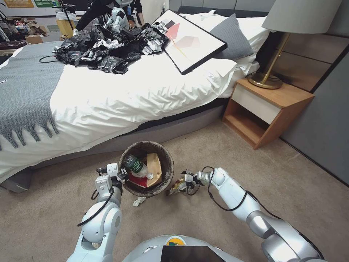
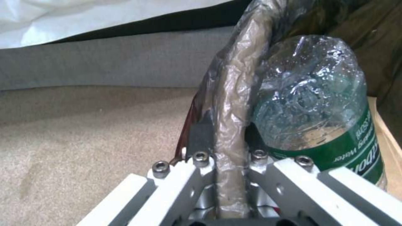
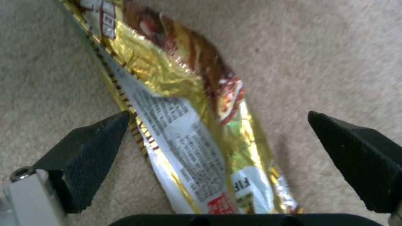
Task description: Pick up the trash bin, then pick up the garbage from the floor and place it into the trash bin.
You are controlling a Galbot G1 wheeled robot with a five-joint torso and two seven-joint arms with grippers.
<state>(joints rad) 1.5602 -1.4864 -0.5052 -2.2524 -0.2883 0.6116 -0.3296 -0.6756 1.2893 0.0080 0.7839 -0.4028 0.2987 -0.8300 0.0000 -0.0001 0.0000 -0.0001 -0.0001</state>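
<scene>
Two grippers work low over the carpet (image 1: 225, 153). Nearest, the right gripper (image 3: 218, 138) hangs with its black fingers (image 3: 90, 153) spread wide to either side of a yellow wrapper (image 3: 188, 125) — the packet lies flat on the carpet between them, touching neither pad that can be seen. From the head view that gripper (image 1: 186, 181) sits just beside the trash bin (image 1: 165, 160), on its right, with the wrapper (image 1: 177, 186) at its tip. The left gripper (image 1: 118, 174) is clamped on the bin's near-left rim; in its wrist view the bag-covered rim (image 2: 230, 125) stands pinched between the narrow fingers (image 2: 201, 138). Inside the bin lie a green-labelled bottle (image 1: 136, 165), a tan paper bag (image 1: 155, 166) and a red packet (image 1: 138, 181). A white tissue wad (image 1: 139, 201) rests on the carpet just below the bin — beyond stands the bed (image 1: 109, 98)
</scene>
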